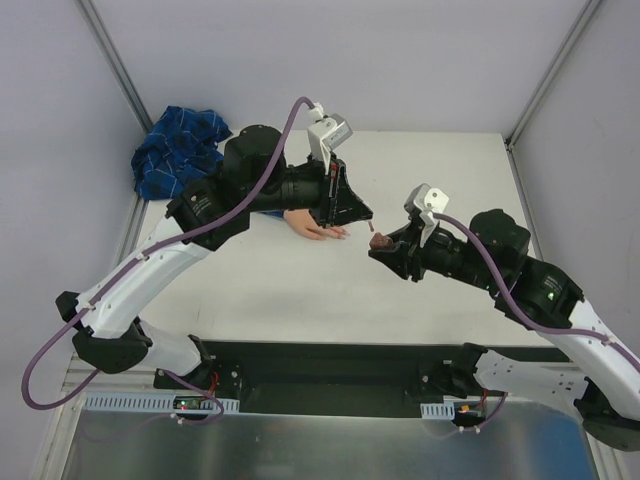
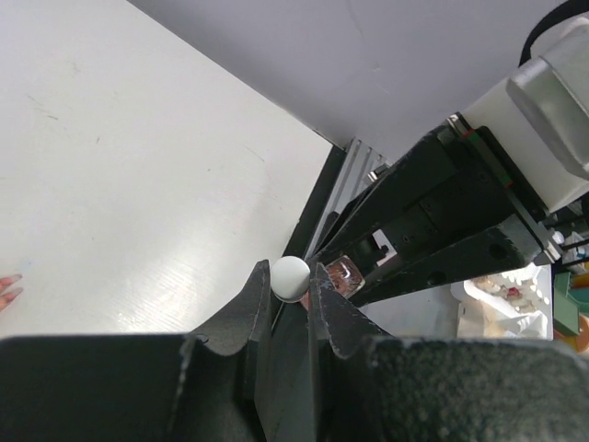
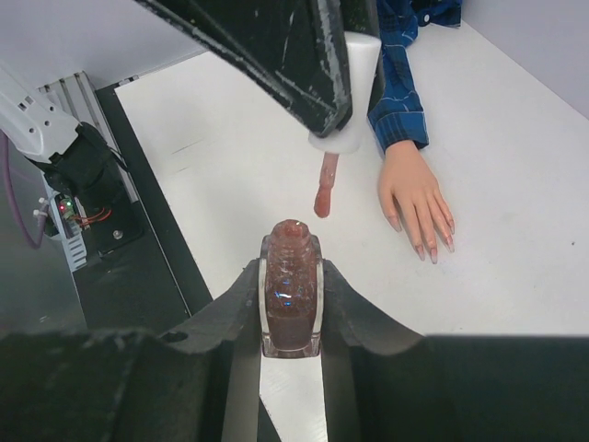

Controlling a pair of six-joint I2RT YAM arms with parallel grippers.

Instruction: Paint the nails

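cloth: we see blue plaid fabric (image 1: pixel 180 150) bunched at the far left corner of the white worktop (image 1: pixel 300 300).
sleeve: same plaid (image 3: pixel 396 101), soft folds, ends at the wrist.
fake hand: pale peach, smooth (image 3: pixel 414 189), flat palm-down mid-worktop, nearer the far edge.
nails: long, narrow, pale pink tips (image 3: pixel 433 244), resting on the worktop, fingers slightly spread.
obstruction: left arm (image 1: pixel 290 185) covers the wrist and sleeve from above; nails stay visible.
left gripper: (image 1: pixel 362 215) clenched on the brush's round white cap (image 2: pixel 292 274).
brush: pink wet bristles (image 3: pixel 321 193) hang just above the bottle neck, apart from it.
right gripper: (image 3: pixel 291 276) clamped on the polish bottle (image 3: pixel 291 304), upright, open, glittery brown-red glass.
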